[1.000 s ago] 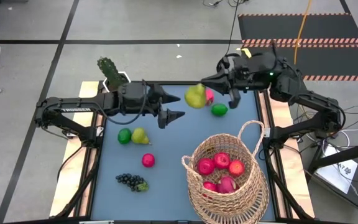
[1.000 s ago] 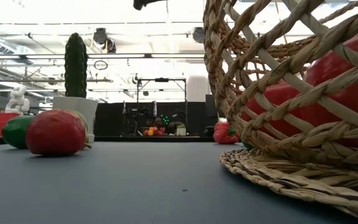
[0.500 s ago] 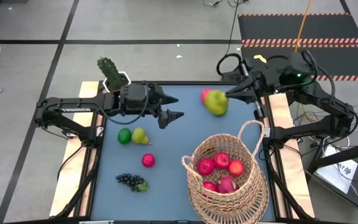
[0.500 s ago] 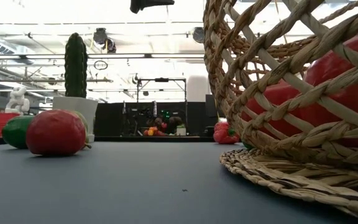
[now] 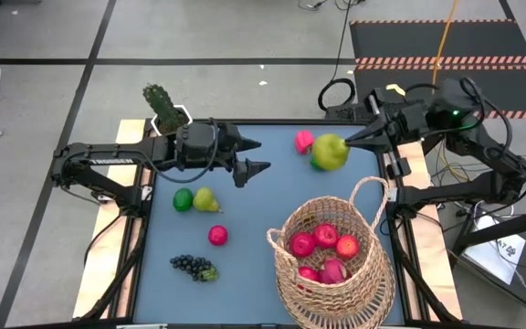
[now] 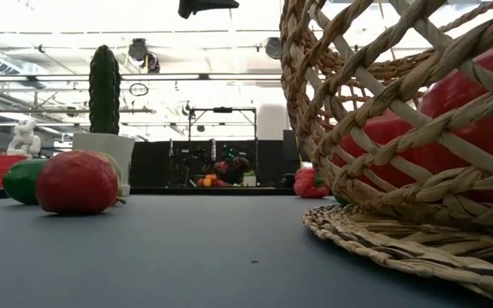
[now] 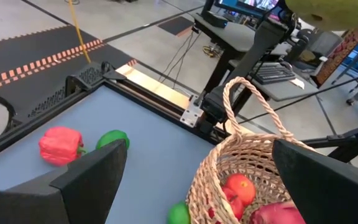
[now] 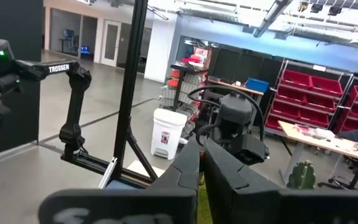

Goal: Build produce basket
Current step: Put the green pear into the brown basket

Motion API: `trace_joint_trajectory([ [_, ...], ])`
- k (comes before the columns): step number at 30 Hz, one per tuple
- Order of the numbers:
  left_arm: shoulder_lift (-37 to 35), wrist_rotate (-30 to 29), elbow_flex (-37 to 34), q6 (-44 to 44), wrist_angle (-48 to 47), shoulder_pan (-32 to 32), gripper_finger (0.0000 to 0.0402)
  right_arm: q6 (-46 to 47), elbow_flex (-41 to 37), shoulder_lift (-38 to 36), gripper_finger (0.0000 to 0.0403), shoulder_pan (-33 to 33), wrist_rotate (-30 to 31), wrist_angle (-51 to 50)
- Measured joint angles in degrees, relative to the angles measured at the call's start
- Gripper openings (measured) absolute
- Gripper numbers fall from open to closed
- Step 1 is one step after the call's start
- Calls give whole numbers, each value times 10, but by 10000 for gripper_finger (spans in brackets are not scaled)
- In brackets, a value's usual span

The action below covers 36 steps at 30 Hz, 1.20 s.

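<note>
The blue-grey counter (image 5: 263,215) carries the large woven basket (image 5: 334,274) at its near right corner, and a potted cactus (image 5: 163,108) stands at the far left corner. On the left half lie a green lime (image 5: 183,199) touching a yellow-green pear (image 5: 207,199), with a red apple (image 5: 217,236) nearer the middle and a dark grape bunch (image 5: 193,266) towards the near edge. Towards the far right edge rests a pink bell pepper (image 5: 304,141).
</note>
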Motion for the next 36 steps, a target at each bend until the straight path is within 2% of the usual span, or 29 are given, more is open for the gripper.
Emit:
trace_joint_trajectory([
  [11, 0, 0, 0, 13, 0, 0, 399, 63, 0, -22, 2, 0, 0, 0],
  [17, 0, -1, 0, 27, -1, 3, 399, 176, 0, -23, 2, 0, 1, 0],
  [25, 0, -34, 0, 26, -1, 3, 399, 398, 0, -23, 2, 0, 1, -1],
  [36, 6, -34, 0, 3, -1, -1, 399, 518, 0, -31, 2, 0, 11, -73],
])
